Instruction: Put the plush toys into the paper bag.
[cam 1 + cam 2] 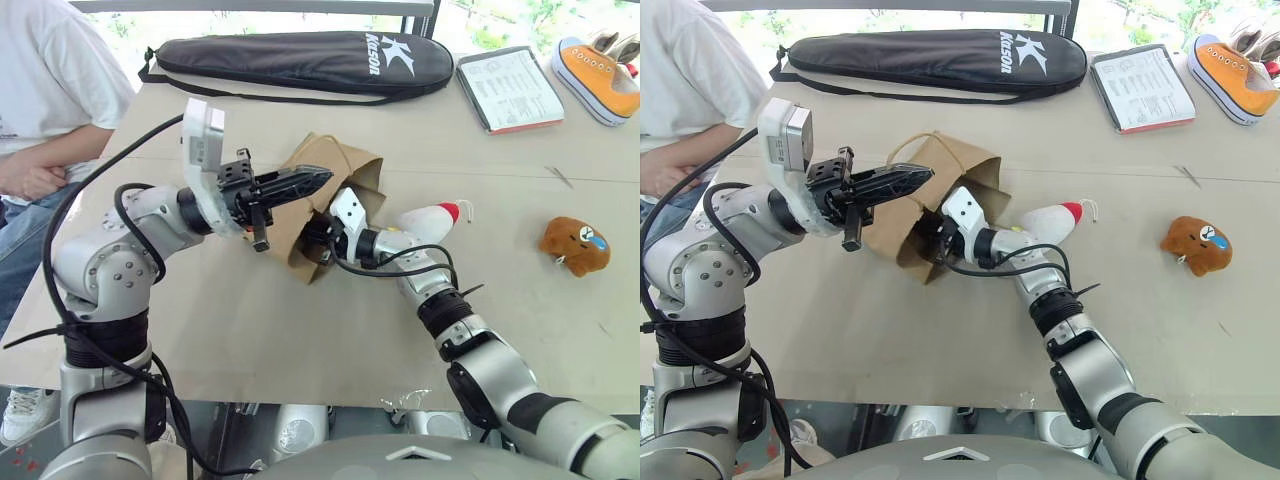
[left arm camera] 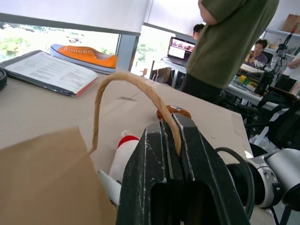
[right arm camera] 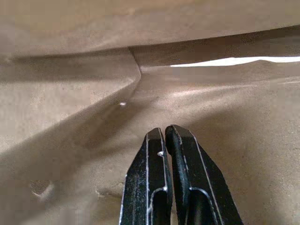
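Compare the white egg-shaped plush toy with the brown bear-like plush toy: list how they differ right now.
The white egg-shaped plush toy, with its red tip, lies right beside the right arm, close to the brown paper bag; the brown bear-like plush toy sits alone, far to the right on the table. The white toy is elongated and lying on its side; the brown toy is rounder, with a pale face patch. Both rest on the table, outside the bag, held by neither gripper.

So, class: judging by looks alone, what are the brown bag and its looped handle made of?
The brown bag: matte kraft paper, judging by its sharp creases and crumpled folds. Its tan looped handle: probably twisted paper twine, since spiral strands show along it.
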You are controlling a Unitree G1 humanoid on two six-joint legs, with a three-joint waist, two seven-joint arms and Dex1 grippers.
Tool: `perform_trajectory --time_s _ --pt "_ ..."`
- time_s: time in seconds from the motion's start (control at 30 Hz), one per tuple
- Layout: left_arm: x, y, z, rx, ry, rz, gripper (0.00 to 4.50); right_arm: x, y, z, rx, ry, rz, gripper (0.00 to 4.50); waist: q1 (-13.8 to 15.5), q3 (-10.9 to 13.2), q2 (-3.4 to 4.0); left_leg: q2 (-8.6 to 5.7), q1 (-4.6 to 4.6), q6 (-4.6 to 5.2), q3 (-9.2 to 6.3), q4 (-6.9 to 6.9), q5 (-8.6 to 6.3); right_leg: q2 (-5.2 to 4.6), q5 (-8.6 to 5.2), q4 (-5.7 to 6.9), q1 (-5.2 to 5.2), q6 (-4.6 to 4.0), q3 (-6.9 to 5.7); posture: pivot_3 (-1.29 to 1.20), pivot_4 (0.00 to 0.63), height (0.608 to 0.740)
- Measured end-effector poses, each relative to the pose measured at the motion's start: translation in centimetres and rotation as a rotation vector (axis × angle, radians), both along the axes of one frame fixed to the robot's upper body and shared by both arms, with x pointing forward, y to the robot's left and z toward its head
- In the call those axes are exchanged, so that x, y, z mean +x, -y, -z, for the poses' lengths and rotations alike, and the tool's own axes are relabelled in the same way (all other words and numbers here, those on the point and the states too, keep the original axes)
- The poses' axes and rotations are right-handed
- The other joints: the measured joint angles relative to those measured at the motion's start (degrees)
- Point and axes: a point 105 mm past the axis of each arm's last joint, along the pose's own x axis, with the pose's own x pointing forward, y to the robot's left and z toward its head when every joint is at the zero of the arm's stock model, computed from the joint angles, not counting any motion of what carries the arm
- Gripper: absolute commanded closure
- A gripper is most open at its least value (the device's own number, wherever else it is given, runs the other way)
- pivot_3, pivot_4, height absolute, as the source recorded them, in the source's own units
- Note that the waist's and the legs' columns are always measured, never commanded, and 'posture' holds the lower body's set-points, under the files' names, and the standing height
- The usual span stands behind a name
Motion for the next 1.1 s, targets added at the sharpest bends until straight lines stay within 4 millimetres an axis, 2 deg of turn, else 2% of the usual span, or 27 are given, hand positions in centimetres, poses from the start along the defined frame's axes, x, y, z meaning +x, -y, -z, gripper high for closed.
perform_trajectory --time_s 0.2,0.4,0.57,0.67,0.77,0.93,1.1 --pt "0.6 -0.7 -0.6 -0.018 0.004 -0.027 4.5 0.1 0.1 0.2 -0.007 -0.029 -0.008 4.48 -0.1 0.0 -0.02 -0.02 0.03 0.0 -0.01 0.01 0.0 -0.03 0.0 0.02 0.05 0.0 -0.04 0.0 0.15 0.74" --pt "1.7 -0.2 -3.6 -0.144 0.03 -0.075 4.5 -0.2 -1.0 1.0 -0.149 0.07 -0.012 4.48 -0.7 -0.1 -0.07 -0.03 0.19 -0.06 -0.01 0.01 0.04 -0.12 0.0 0.26 0.08 0.0 0.02 0.0 0.15 0.74" --pt "3.9 -2.5 -7.3 -0.322 0.021 -0.217 4.5 0.0 -1.3 1.5 -0.206 0.118 0.027 4.48 -0.9 -0.2 -0.08 -0.03 0.47 -0.17 0.0 0.0 0.1 -0.21 0.0 0.51 0.21 -0.01 0.05 0.0 0.15 0.74" --pt "4.7 -3.8 -7.8 -0.385 -0.002 -0.275 4.5 0.0 -1.2 1.9 -0.216 0.115 0.048 4.48 -0.8 -0.2 -0.09 -0.05 0.85 -0.17 0.0 -0.06 0.1 -0.22 -0.01 0.47 0.57 -0.02 0.04 0.0 0.15 0.74" --pt "4.6 -3.9 -7.7 -0.378 0.0 -0.281 4.5 0.2 -1.1 1.4 -0.199 0.136 0.082 4.48 -0.8 -0.2 -0.09 -0.06 1.03 -0.18 -0.01 -0.15 0.09 -0.25 -0.01 0.37 0.76 -0.02 0.02 0.0 0.15 0.74" --pt "4.2 -3.7 -5.5 -0.312 -0.024 -0.27 4.5 0.2 -0.3 0.9 -0.165 0.121 0.121 4.48 -0.7 -0.1 -0.08 -0.06 0.92 -0.19 -0.03 -0.25 0.09 -0.35 -0.01 0.26 0.7 -0.02 0.0 0.0 0.15 0.74" --pt "3.9 -3.0 -4.3 -0.261 -0.017 -0.232 4.5 0.1 0.8 0.0 -0.139 0.072 0.116 4.48 -0.8 -0.1 -0.06 -0.05 0.87 -0.19 -0.04 -0.36 0.09 -0.35 0.0 0.0 0.7 -0.03 -0.01 0.0 0.15 0.74"
